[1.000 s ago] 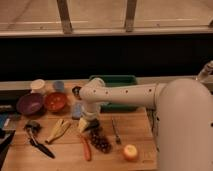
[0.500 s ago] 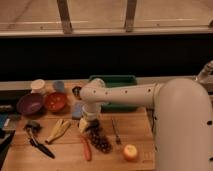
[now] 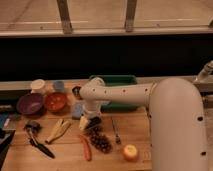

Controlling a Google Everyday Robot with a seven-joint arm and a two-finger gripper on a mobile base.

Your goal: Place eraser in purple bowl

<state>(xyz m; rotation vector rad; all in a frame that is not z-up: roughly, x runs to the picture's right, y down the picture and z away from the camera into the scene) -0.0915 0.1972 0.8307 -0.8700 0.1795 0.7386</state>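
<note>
The purple bowl [image 3: 29, 103] stands at the left of the wooden table, next to the orange-red bowl [image 3: 55, 101]. My gripper [image 3: 91, 123] points down at the table's middle, to the right of both bowls and just below the light-blue sponge block [image 3: 77, 110]. A small dark shape shows at the gripper's tip, beside a yellow piece [image 3: 83, 123]. I cannot tell whether that shape is the eraser. No other black oblong block shows clearly.
Two small pale cups [image 3: 38, 85] stand behind the bowls. A green tray [image 3: 118, 86] lies behind my arm. A banana [image 3: 59, 129], dark grapes [image 3: 100, 142], a red pepper [image 3: 86, 148], a fork [image 3: 116, 132], an orange fruit [image 3: 131, 152] and a black tool [image 3: 38, 140] lie in front.
</note>
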